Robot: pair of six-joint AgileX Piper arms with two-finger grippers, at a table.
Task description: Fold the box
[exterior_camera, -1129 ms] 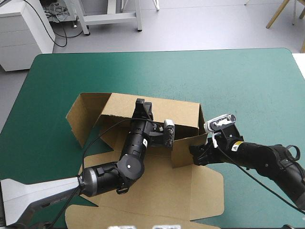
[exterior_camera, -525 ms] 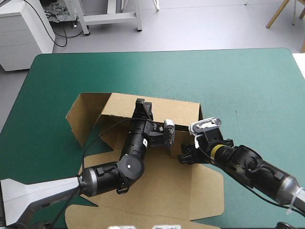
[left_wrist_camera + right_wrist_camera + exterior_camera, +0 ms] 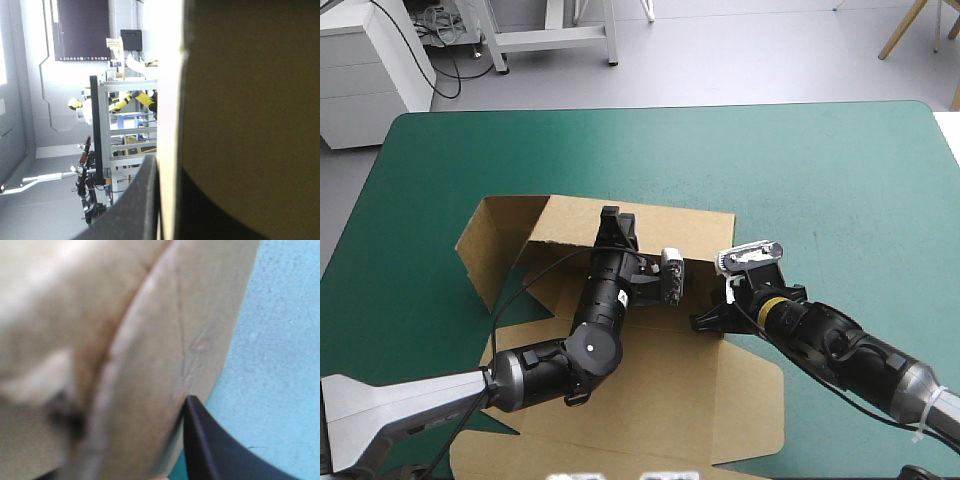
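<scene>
Partly walled box (image 3: 670, 392) w/ flat lid

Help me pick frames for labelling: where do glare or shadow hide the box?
High view: even light, the box plain, shadows soft. Left wrist view: the box is backlit, its face dark, its edge glaring white. Right wrist view: the box is brightly lit and pale; no hard shadow.

The box (image 3: 660, 385) was plain brown board. The table (image 3: 820, 170) cover was plain teal-green. The left pincer (image 3: 618, 222) and right pincer (image 3: 708, 322) had black fingers.
</scene>
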